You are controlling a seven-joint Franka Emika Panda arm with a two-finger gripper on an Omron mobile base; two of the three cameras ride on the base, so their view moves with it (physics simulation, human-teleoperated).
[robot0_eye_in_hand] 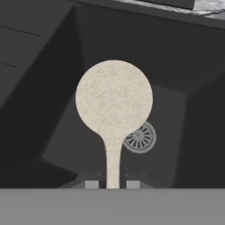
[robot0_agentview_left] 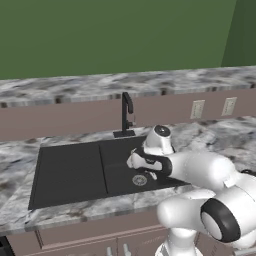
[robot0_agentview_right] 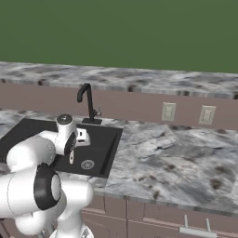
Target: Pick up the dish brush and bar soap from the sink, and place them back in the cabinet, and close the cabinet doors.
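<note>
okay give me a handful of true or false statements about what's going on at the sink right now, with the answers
1. The gripper is shut on the dish brush's handle. True.
2. The dish brush lies flat on the floor of the sink. False: it is held up above the basin, its round head out in front of the fingers.
3. The round drain shows partly behind the brush. True.
4. The faucet is silver and stands on the sink's left edge. False: it is black and stands at the sink's back edge.
5. Two wall outlets sit on the backsplash to the right of the sink. True.
</note>
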